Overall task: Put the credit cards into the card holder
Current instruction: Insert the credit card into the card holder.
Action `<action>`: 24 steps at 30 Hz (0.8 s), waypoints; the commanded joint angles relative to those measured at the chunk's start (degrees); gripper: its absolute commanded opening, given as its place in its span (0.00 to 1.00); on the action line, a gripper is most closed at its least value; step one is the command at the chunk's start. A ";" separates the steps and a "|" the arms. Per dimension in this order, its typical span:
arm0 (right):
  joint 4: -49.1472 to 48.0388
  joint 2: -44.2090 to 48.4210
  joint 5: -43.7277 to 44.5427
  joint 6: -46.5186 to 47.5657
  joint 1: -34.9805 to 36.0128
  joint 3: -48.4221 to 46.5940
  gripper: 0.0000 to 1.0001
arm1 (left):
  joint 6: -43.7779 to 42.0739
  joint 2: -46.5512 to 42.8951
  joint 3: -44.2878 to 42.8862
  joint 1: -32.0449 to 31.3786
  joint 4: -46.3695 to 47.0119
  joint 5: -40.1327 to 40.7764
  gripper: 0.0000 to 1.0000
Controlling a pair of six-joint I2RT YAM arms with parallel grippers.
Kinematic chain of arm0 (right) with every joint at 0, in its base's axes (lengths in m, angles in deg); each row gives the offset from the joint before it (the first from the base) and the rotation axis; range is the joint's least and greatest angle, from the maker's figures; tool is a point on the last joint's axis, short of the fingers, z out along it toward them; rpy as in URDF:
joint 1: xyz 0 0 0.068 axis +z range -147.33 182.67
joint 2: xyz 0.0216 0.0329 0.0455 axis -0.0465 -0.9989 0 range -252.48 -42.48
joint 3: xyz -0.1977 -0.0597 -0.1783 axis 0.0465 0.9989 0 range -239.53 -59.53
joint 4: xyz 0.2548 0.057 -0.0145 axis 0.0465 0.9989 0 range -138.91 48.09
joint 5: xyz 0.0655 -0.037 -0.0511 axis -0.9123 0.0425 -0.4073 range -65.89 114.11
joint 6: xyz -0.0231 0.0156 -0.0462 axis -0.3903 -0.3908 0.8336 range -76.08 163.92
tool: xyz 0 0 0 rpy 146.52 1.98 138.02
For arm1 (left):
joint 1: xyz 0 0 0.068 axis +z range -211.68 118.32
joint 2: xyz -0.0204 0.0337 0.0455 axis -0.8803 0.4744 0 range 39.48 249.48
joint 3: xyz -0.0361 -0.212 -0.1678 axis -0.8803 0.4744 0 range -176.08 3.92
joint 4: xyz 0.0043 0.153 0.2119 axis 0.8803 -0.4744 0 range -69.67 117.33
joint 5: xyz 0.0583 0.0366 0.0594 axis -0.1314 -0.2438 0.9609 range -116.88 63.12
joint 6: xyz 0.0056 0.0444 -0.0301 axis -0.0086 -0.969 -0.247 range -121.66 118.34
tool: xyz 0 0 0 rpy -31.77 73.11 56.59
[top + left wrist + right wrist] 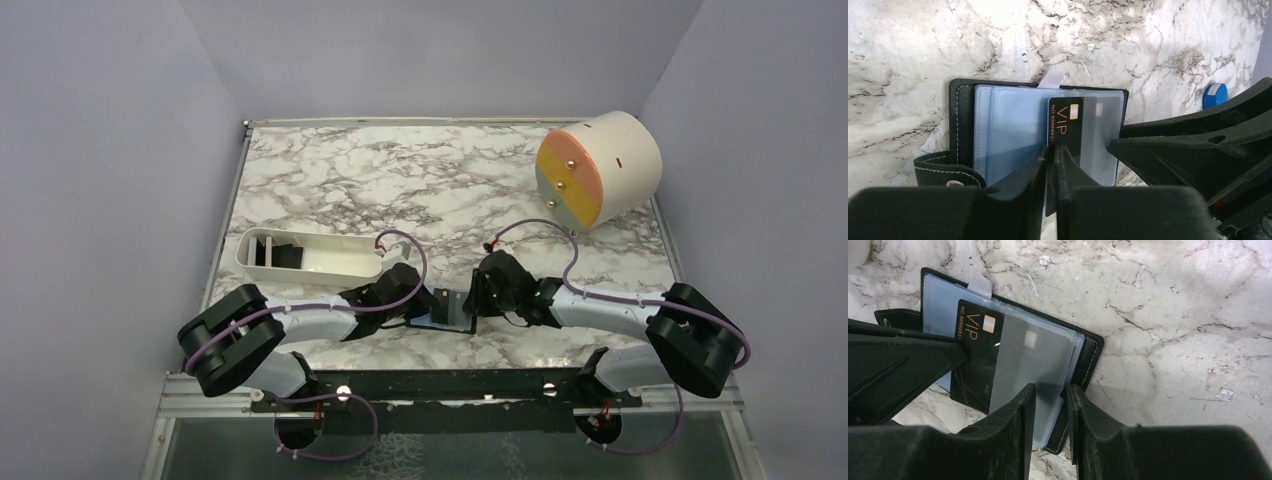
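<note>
I count one card holder (998,125), open flat on the marble table (400,170) between the arms, and one VIP card (1064,125) partly inside a clear sleeve; bare marble lies beyond the holder's far edge; left gripper (1052,160) is nearly closed, pinching that card; right gripper (1050,392) stands half apart astride the holder's edge, and I cannot tell whether it grips.

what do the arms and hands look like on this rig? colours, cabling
Left arm and right arm: pale grey links, bulky black joint housings, a purple cable looping along each. Left hand and right hand: matte black, two tapered fingers. Small green lights glow by the right wrist.
</note>
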 commanded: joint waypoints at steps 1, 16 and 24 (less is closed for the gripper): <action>4.44 -0.48 -1.41 -0.60 0.67 0.37 0.29 | -1.13 0.26 -1.53 -0.67 -1.73 0.71 0.23; 5.28 4.16 -0.51 1.76 0.67 0.82 0.30 | -4.96 -5.52 -2.46 -0.67 -6.30 0.77 0.45; 4.54 2.70 -0.54 1.59 0.67 1.03 0.28 | -5.79 -1.47 -3.31 -0.67 -4.60 -3.35 0.46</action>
